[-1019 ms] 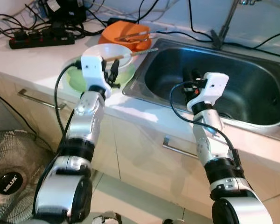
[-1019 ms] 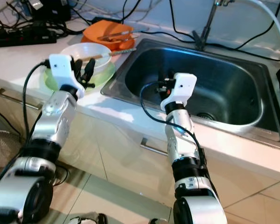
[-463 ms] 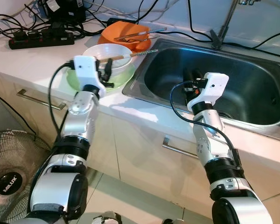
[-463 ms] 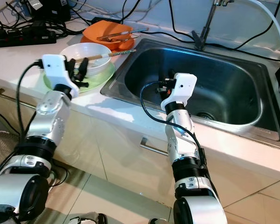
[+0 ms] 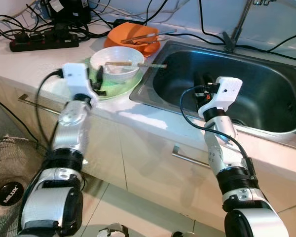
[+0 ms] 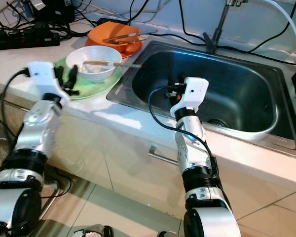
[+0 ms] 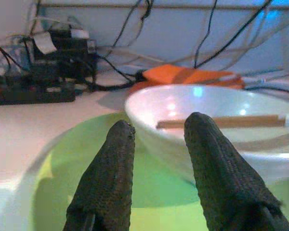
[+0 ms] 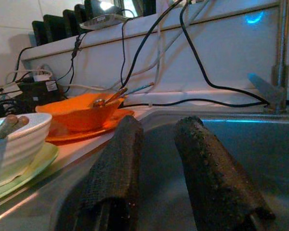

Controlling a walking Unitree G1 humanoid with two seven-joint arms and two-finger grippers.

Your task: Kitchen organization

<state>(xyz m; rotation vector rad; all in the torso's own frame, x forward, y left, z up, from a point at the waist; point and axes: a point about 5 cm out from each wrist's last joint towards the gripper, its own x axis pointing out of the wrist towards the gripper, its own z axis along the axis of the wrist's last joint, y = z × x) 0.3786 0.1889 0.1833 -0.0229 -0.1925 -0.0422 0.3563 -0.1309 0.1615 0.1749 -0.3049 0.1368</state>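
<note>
We read "MILUX" in white on the black hub of the floor fan [image 5: 10, 192] down at eight o'clock; no other writing is legible. We have a white ribbed bowl [image 5: 116, 63] sitting on a pale green plate [image 5: 119, 87] on the white tabletop [image 5: 34, 64], just left of the steel sink [image 5: 237, 89]. Wooden chopsticks [image 5: 133, 64] lie across the bowl's rim, tips poking toward three o'clock over the sink edge. At twelve o'clock from the bowl sits an orange bowl [image 5: 133, 37] holding utensils. Our left end effector [image 5: 99, 81] hovers at nine o'clock of the white bowl, over the green plate, fingers [image 7: 111, 178] parted and grasping nothing. Our right end effector [image 5: 201, 85] hovers above the sink basin, fingers [image 8: 118, 168] spread apart, empty. A black power strip [image 5: 44, 42] lies at ten o'clock.
</note>
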